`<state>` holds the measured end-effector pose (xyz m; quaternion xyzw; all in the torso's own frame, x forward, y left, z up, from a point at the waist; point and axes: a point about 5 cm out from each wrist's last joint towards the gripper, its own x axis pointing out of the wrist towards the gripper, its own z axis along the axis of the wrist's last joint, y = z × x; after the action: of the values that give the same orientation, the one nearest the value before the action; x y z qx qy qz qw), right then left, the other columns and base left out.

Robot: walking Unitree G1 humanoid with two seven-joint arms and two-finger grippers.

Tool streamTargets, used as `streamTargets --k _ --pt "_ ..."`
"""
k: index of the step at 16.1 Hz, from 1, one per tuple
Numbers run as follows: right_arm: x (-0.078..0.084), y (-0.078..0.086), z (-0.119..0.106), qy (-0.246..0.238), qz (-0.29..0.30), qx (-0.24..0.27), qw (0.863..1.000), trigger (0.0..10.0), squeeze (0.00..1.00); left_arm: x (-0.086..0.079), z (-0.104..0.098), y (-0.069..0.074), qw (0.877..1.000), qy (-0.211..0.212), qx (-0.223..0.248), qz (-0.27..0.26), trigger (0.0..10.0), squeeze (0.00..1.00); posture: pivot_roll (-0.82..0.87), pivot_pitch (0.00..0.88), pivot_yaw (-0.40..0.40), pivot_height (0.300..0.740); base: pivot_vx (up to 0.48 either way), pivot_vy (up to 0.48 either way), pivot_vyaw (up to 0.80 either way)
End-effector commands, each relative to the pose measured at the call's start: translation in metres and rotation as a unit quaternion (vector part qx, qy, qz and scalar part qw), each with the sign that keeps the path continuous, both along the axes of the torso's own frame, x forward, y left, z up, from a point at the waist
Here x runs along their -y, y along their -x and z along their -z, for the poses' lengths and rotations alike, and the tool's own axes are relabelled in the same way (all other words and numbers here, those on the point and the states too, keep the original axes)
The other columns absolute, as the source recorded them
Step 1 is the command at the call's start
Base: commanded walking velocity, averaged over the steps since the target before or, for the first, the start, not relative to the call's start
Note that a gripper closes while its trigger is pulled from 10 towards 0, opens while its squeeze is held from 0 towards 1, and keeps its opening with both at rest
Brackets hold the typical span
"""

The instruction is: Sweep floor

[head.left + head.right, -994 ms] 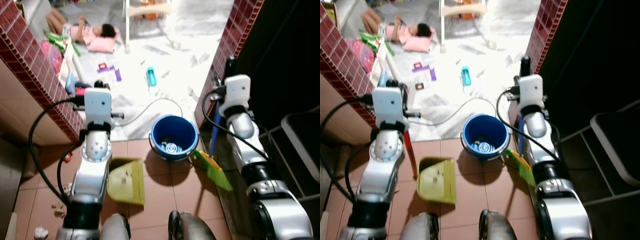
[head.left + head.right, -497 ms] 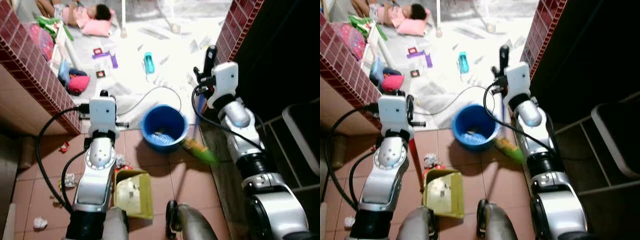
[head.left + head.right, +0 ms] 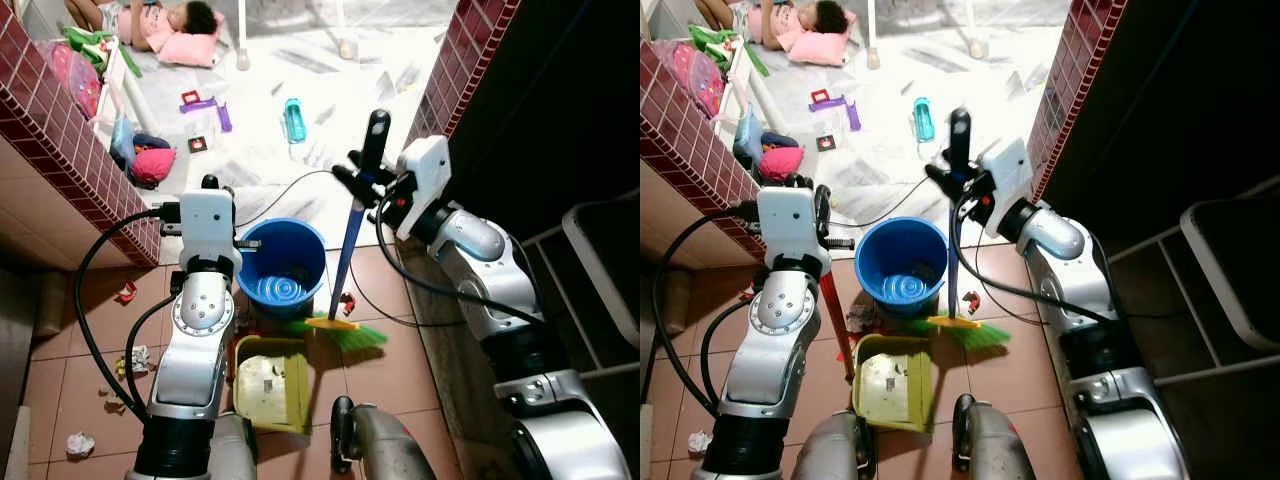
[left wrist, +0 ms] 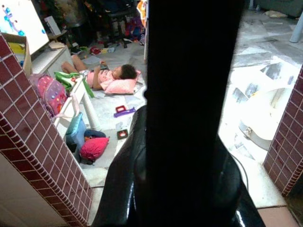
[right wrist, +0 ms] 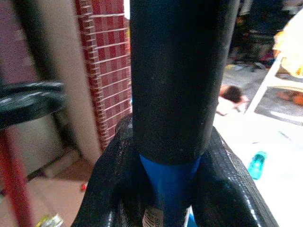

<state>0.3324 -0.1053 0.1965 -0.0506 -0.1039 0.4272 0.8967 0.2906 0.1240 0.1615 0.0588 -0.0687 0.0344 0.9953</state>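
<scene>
Litter [image 3: 78, 443] lay unswept on the tiles well left of the dustpan [image 3: 270, 383], so much sweeping remained. The left gripper [image 3: 208, 190] clenched the pan's red handle [image 3: 837, 322]; just right, the right gripper [image 3: 366, 172] gripped the broom [image 3: 345, 268], its bristles touching the pan's far edge.

Brown tiled floor [image 3: 390, 380], blue bucket [image 3: 281, 268], yellow dustpan [image 3: 269, 382], green broom head [image 3: 350, 333], scattered litter [image 3: 79, 444].
</scene>
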Motion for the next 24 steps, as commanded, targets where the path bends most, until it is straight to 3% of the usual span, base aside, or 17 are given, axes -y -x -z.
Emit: streamTargets --k 1,2,3,5,7,9,13,16,22,24 --pt "-0.005 0.008 -0.01 -0.002 -0.036 0.006 0.999 10.0 0.0 0.0 -0.007 -0.001 1.0 -0.001 0.015 0.004 10.0 0.0 -0.06 0.217 -0.008 0.74 0.0 0.0 0.0" --pt "-0.006 0.012 -0.013 -0.007 -0.053 -0.001 0.999 10.0 0.0 0.0 -0.008 -0.001 1.0 -0.001 0.016 0.006 10.0 0.0 -0.05 0.21 -0.008 0.74 0.0 0.0 0.0" --pt "-0.009 0.018 -0.023 -0.041 -0.088 -0.014 0.995 10.0 0.0 0.001 -0.009 -0.002 1.0 0.0 0.019 0.009 10.0 0.0 -0.05 0.197 -0.01 0.74 0.0 0.0 0.0" --pt "-0.007 0.018 -0.04 -0.08 -0.108 -0.014 0.991 10.0 0.0 0.002 -0.009 -0.004 1.0 0.001 0.022 0.012 10.0 0.0 -0.05 0.174 -0.01 0.74 0.0 0.0 0.0" --pt "-0.005 0.016 -0.042 -0.076 -0.103 -0.003 0.992 10.0 0.0 0.002 -0.01 -0.004 1.0 0.002 0.022 0.015 10.0 0.0 -0.05 0.168 -0.009 0.74 0.0 0.0 0.0" --pt "0.004 0.011 -0.048 -0.065 -0.055 0.026 0.996 10.0 0.0 0.003 -0.009 -0.003 1.0 0.002 0.022 0.02 10.0 0.0 -0.05 0.151 -0.007 0.74 0.0 0.0 0.0" --pt "0.017 0.009 -0.063 -0.1 -0.014 0.057 0.993 10.0 0.0 0.007 -0.005 -0.003 0.999 0.002 0.018 0.033 10.0 0.0 -0.06 0.131 0.003 0.74 0.0 0.0 0.0" --pt "0.023 0.008 -0.072 -0.086 -0.022 0.071 0.994 10.0 0.0 0.01 -0.007 -0.005 0.999 0.004 0.022 0.039 10.0 0.0 -0.07 0.124 0.003 0.74 0.0 0.0 0.0" --pt "0.048 0.003 -0.078 0.036 -0.012 0.125 0.991 10.0 0.0 0.013 -0.006 -0.005 0.999 0.007 0.023 0.046 10.0 0.0 -0.07 0.109 -0.002 0.74 0.0 0.0 0.0" --pt "0.054 0.001 -0.079 0.041 -0.004 0.13 0.991 10.0 0.0 0.013 -0.006 -0.006 0.999 0.008 0.024 0.047 10.0 0.0 -0.07 0.106 -0.002 0.74 0.0 0.0 0.0"
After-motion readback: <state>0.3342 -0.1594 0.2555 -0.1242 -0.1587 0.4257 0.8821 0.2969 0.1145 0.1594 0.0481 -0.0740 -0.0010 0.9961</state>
